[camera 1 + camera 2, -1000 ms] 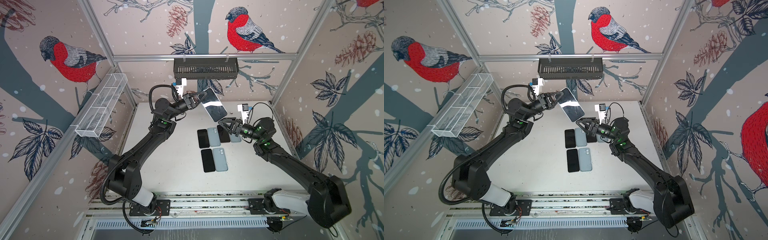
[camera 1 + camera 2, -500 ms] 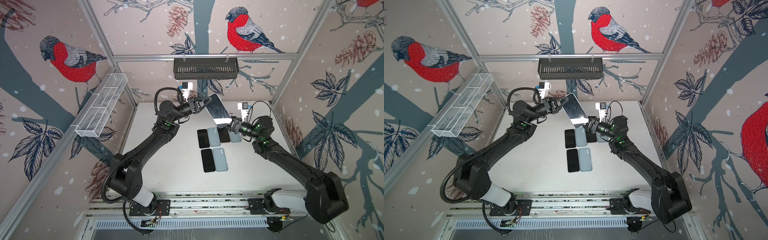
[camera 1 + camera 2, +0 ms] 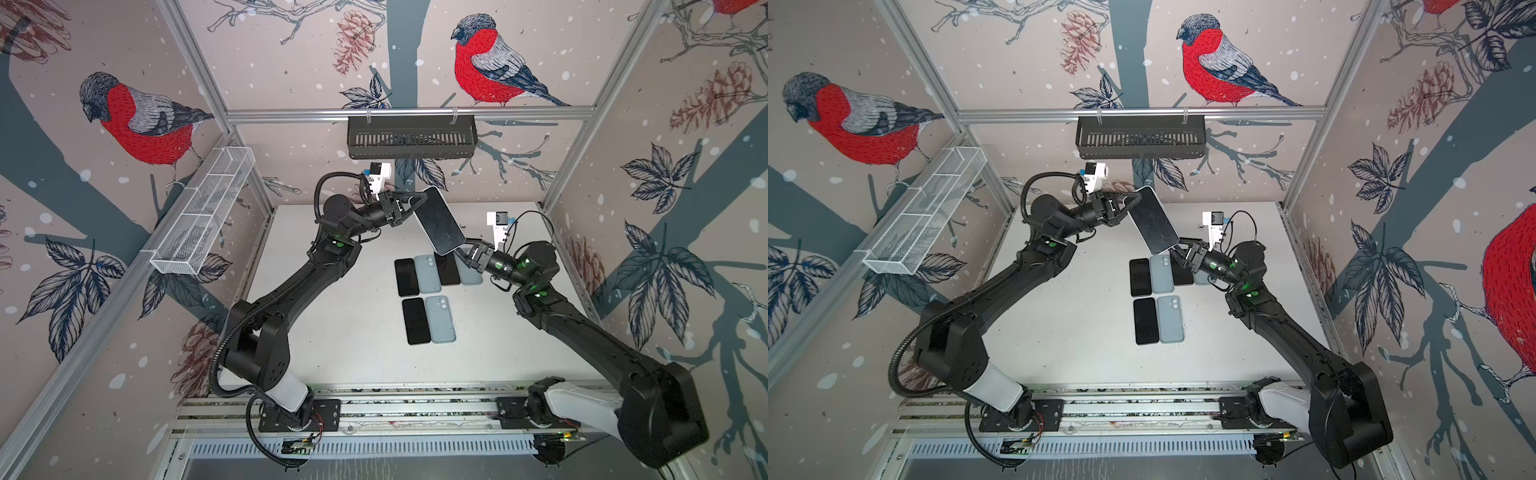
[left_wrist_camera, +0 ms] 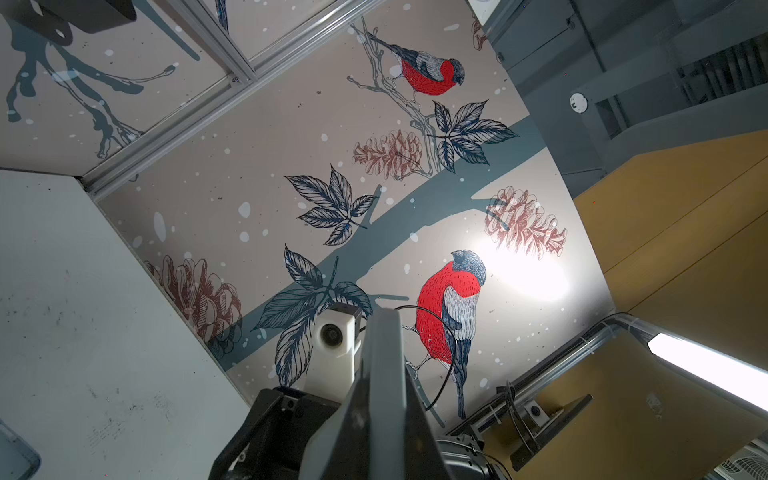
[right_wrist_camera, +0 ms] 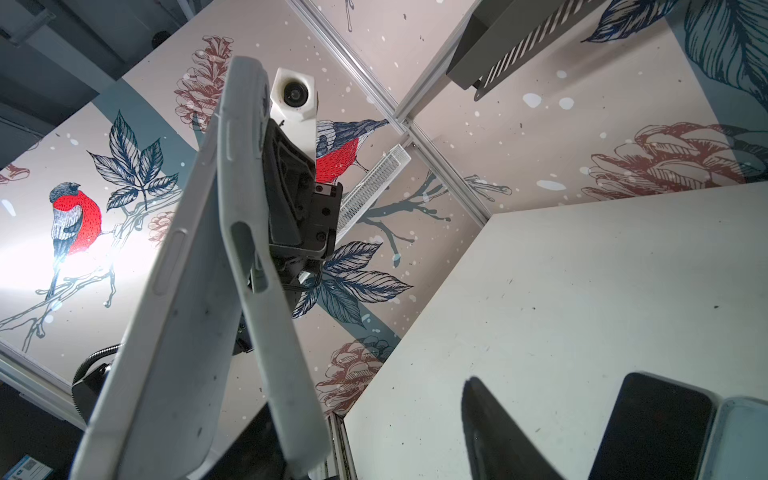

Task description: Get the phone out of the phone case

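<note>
— Where is the phone sitting right now?

— The phone [image 3: 439, 222] is hanging in the air just above the centre of both top views. Its dark screen is facing the camera, and it is slanting from upper left down to lower right. It is partly out of its pale phone case [image 5: 187, 311], whose back and side cut-outs are filling the left half of the right wrist view.

— What are the left fingers doing?

— The left fingers [image 3: 413, 195] are clamping the upper left end of the phone, case and all, and holding it clear of the worktop [image 3: 353, 324].

— And the right ones?

— The right fingers [image 5: 494, 419] are standing parted at the phone's lower right corner. In the right wrist view one dark finger is pointing up well clear of the case. Whether the other is touching it, I cannot tell.

— Anything lying underneath?

— A dark handset [image 3: 415, 321] is lying flat on the worktop, touching a grey-blue piece [image 3: 441, 319] on its right. Similar pairs are lying just above them in the frame.
</note>
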`<action>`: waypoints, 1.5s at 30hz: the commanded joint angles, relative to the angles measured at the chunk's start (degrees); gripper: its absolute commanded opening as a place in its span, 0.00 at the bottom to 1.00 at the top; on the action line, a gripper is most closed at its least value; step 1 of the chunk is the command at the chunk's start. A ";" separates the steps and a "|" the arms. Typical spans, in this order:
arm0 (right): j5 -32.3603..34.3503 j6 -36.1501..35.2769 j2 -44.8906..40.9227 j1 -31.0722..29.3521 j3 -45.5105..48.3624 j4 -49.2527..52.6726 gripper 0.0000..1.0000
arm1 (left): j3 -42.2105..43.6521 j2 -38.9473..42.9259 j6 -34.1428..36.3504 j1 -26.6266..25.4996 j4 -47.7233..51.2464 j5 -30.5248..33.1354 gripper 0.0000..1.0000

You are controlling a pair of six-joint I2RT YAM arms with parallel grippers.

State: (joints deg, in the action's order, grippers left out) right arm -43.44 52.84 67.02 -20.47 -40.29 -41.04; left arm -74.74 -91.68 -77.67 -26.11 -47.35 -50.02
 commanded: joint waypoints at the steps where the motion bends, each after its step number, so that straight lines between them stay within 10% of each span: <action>1: -0.24 2.35 -0.50 0.48 0.48 -1.88 0.50 | -0.39 -0.50 -1.44 -0.21 -2.11 -1.75 0.00; 16: -0.42 7.34 -4.00 2.54 7.43 -0.93 0.05 | 4.11 -6.19 4.16 -0.87 1.78 -1.76 0.00; 23: 1.18 8.07 -7.02 3.22 10.97 4.27 0.01 | 5.91 -11.23 6.10 -1.38 0.62 -0.07 0.00; 32: 2.75 7.98 -7.75 5.22 15.27 11.37 0.00 | 6.59 -17.73 10.42 -2.98 1.33 2.81 0.40; 45: 2.95 8.36 -7.35 8.44 20.37 11.82 0.00 | 5.50 -24.11 16.31 -4.78 8.03 9.16 0.59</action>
State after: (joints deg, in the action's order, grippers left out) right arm -40.21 61.32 59.94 -12.51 -20.51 -25.74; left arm -68.77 -115.33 -63.07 -30.61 -39.77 -43.16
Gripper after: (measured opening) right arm 0.090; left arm 0.574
